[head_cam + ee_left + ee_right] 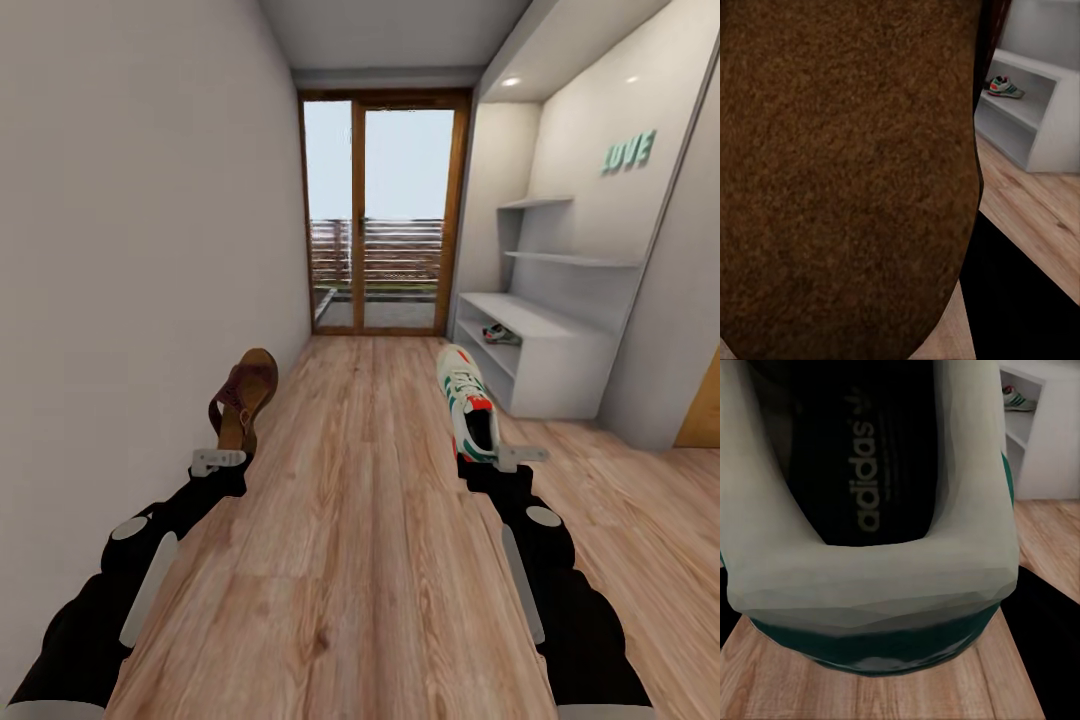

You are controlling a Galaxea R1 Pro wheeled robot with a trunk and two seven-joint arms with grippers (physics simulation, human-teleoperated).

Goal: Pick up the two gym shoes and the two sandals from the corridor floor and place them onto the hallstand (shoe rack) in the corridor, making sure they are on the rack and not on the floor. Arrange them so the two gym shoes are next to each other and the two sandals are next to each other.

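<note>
My left gripper (222, 460) is shut on a brown sandal (244, 396), held up off the corridor floor (360, 560); its brown sole (847, 172) fills most of the left wrist view. My right gripper (495, 458) is shut on a white gym shoe (468, 403) with green stripes, whose open heel and dark insole (870, 472) sit close in the right wrist view. A second gym shoe (502, 335) rests on the shelf just under the bench top of the pale grey hallstand (560, 330) ahead on the right, also seen as a gym shoe (1004, 87) and a gym shoe (1018, 397) from the wrists.
A narrow corridor runs ahead to a wood-framed glass door (385, 220). A white wall (140, 250) lies close on the left. The hallstand's back panel carries two stepped shelves (560, 232) and green letters (628, 152). An orange-brown door edge (703, 400) is at far right.
</note>
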